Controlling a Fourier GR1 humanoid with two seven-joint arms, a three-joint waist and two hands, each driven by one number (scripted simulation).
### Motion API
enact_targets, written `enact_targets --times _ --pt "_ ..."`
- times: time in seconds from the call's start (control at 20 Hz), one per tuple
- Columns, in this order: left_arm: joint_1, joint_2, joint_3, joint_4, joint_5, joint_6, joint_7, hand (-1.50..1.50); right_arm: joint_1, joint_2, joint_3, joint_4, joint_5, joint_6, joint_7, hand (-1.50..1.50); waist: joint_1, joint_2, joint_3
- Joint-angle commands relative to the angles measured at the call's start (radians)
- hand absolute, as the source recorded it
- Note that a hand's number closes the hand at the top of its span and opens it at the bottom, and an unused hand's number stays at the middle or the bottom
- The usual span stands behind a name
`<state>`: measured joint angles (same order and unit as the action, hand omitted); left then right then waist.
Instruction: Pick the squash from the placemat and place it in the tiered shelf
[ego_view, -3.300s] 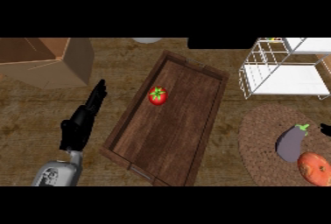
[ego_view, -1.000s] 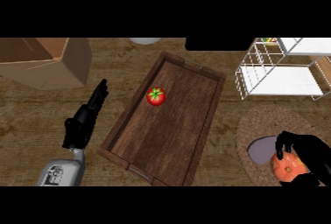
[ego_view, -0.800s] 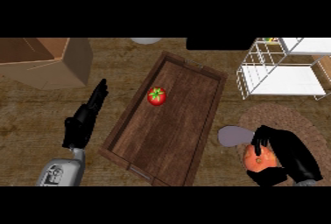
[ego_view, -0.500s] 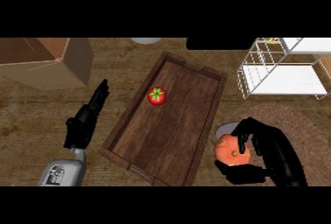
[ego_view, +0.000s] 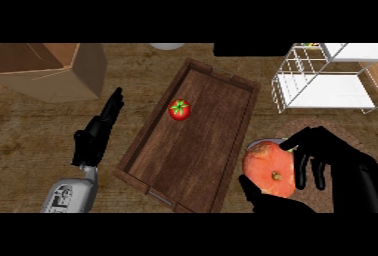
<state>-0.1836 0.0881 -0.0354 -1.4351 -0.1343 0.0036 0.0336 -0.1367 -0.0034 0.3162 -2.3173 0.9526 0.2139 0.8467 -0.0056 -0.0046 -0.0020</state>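
At about four o'clock in the head view, the right hand (ego_view: 332, 165) is curled round one round orange squash (ego_view: 270, 169), fingers over its top and thumb under it, held above the left edge of the woven round placemat (ego_view: 310, 125). In the middle lies a long wooden tray (ego_view: 221, 150) with one red tomato (ego_view: 179, 109) in it, and at one o'clock stands the white wire tiered shelf (ego_view: 325, 80). Farther left at eight o'clock the left hand (ego_view: 100, 131) rests with straight fingers on the wood-grain counter (ego_view: 37, 130), near one brown cardboard box (ego_view: 55, 70) at ten o'clock.
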Motion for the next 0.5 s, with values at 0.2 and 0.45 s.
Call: enact_targets --times 0.2,0.45 --pt "0.009 0.003 0.007 -0.001 0.006 -0.011 -0.015 0.00 -0.347 -0.044 -0.189 -0.034 0.041 0.142 0.196 1.50 0.007 0.003 0.001" --pt "0.041 -0.033 -0.036 -0.069 -0.019 0.015 0.037 0.00 -0.490 -0.123 -0.277 -0.043 0.050 0.228 0.260 1.50 0.005 -0.001 0.001"
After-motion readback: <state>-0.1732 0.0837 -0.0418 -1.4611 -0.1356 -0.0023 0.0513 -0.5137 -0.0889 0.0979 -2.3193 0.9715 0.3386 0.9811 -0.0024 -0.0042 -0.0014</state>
